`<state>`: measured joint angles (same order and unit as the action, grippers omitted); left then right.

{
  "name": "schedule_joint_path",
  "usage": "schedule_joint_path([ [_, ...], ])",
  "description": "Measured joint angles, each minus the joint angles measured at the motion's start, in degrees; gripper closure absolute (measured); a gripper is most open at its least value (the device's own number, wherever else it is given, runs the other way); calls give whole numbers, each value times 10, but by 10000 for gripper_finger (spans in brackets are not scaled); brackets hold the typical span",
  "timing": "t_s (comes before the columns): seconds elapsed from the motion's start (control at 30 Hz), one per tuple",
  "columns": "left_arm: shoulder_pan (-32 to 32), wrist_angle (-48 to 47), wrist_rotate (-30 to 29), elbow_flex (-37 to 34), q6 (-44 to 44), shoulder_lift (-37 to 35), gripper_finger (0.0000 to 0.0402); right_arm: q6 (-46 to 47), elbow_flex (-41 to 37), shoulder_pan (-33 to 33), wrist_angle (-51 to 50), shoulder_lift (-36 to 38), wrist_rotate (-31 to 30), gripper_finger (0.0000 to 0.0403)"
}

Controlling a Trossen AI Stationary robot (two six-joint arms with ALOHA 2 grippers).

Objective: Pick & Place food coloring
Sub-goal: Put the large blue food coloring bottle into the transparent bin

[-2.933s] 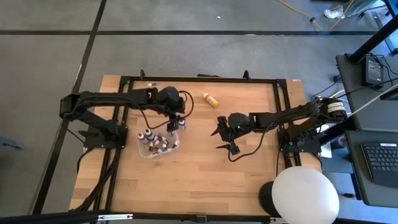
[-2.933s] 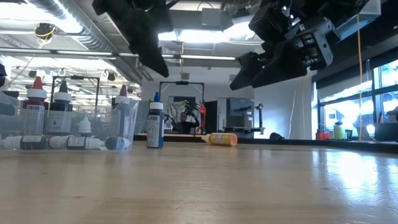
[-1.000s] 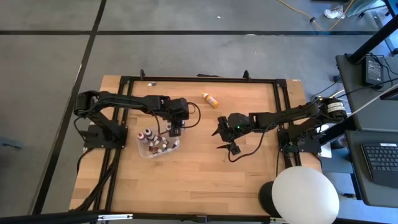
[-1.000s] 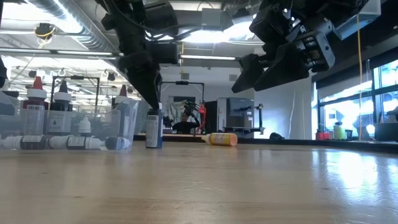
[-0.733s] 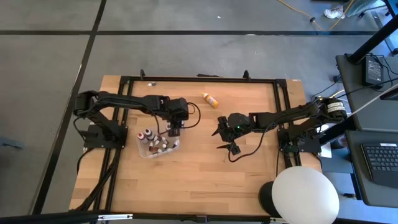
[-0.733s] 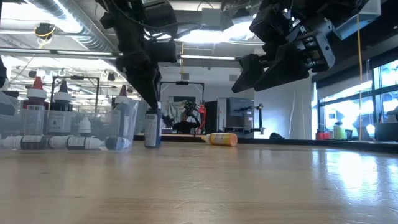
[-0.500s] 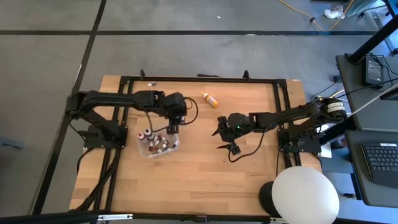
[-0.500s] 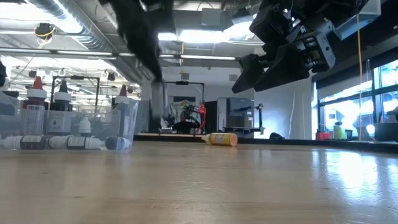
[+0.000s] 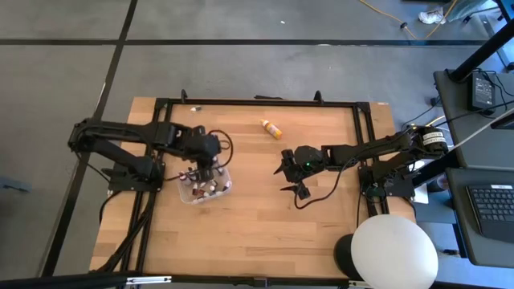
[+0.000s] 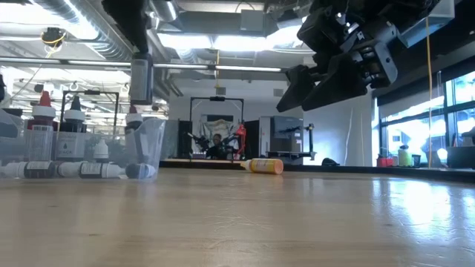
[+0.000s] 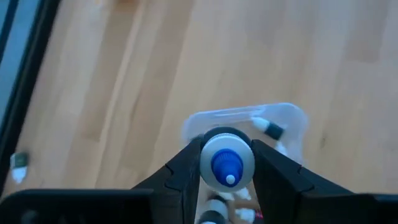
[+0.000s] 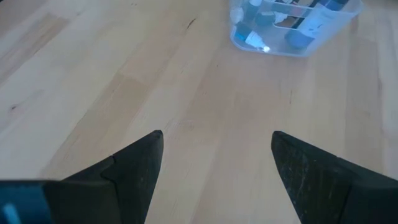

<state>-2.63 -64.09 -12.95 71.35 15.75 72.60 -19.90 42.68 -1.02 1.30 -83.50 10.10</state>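
My left gripper [image 9: 210,165] hovers over the clear tray [image 9: 183,197], shut on a dark dropper bottle with a blue cap [image 10: 141,81]. In the left wrist view that bottle [image 11: 227,163] shows end-on between the fingers, with the tray [image 11: 292,116] below it. Several food coloring bottles [image 9: 201,187] fill the tray, some upright [image 10: 44,122], some lying [image 10: 74,170]. An orange-yellow bottle [image 9: 271,128] lies on its side on the bare wood toward the far edge [image 10: 263,165]. My right gripper [image 9: 287,173] hangs open above mid-table [image 10: 326,74]. My left gripper pinches the blue-capped bottle between its two fingers [image 11: 189,158] at the bottle's upper end, just under the cap [image 11: 227,152]. The fingers come from above, pointing down. The bottle hangs upright below them [image 10: 141,93], lifted clear above the tray.
Open wood lies between the tray and my right gripper [image 12: 214,149], and along the near side. A black frame [image 9: 257,103] runs along the table's edges. A white round object [image 9: 393,250] sits at the near right corner.
My left gripper, shut on the blue-capped bottle that stood on the table just right of the tray, has lifted it clear and carried it up and toward the table's left, over the tray. The right arm has kept still.
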Motion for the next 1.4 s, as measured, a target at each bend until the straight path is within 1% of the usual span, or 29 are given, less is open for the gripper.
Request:
schedule_joint_path([
  [0.1, -21, 11, -21, 0, -12, 0, 286, 1, 0, 0, 0, 0, -1, 101],
  [0.2, -29, 27, -47, 0, -23, -7, 286, 2, 0, 0, 0, 0, -1, 101],
  [0.4, -29, 25, -39, -1, -9, -9, 286, 3, 0, 0, 0, 0, -1, 101],
  [0.57, -29, -12, -45, -1, 24, -12, 286, 3, 0, 0, -1, 0, -1, 101],
  [0.8, -29, -17, -54, -1, 34, -45, 286, 2, 0, 0, -1, 0, -1, 101],
  [0.9, -29, -24, -49, -2, 64, -55, 286, 2, 0, 0, -1, 0, -1, 101],
  [1.03, -29, -21, -25, -40, 87, -47, 287, 2, 0, 0, -2, 0, -1, 101],
  [1.13, -29, -9, -23, -82, 105, -38, 286, 2, 0, 0, -2, 0, -1, 101],
  [1.2, -29, 35, -21, -106, 101, -38, 284, 2, 0, 0, -3, 0, -1, 101],
  [1.3, -29, 112, 1, -138, 79, -38, 284, 2, 0, 0, -3, 0, -1, 101],
  [1.4, -29, 135, 5, -162, 77, -38, 287, 2, 0, 0, -3, 0, -1, 101],
])
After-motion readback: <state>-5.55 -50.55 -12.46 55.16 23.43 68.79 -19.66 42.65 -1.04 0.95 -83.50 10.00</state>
